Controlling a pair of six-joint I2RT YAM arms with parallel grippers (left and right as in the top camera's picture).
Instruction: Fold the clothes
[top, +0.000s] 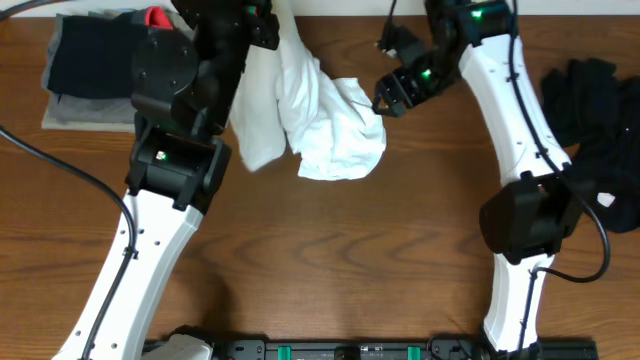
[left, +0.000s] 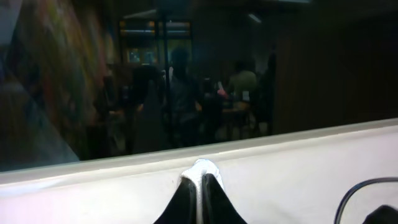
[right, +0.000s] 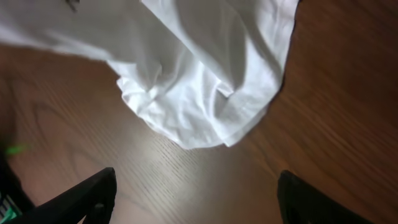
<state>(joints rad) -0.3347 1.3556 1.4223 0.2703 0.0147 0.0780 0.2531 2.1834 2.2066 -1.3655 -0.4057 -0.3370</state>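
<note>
The white T-shirt (top: 325, 125) lies bunched at the back middle of the table, with one part drawn up towards the left arm. In the left wrist view my left gripper (left: 200, 182) is shut on a fold of that white T-shirt fabric (left: 202, 167). My right gripper (top: 386, 100) hovers at the shirt's right edge. In the right wrist view it (right: 196, 190) stands open above bare wood, nothing between its fingers, with the crumpled shirt (right: 199, 81) just beyond. Black garments with a white patch (top: 600, 130) are heaped at the right edge.
A stack of grey and dark garments with red trim (top: 95, 70) sits at the back left corner. The wooden table (top: 330, 260) shows bare in front of the shirt. A black cable (top: 60, 165) runs along the left side.
</note>
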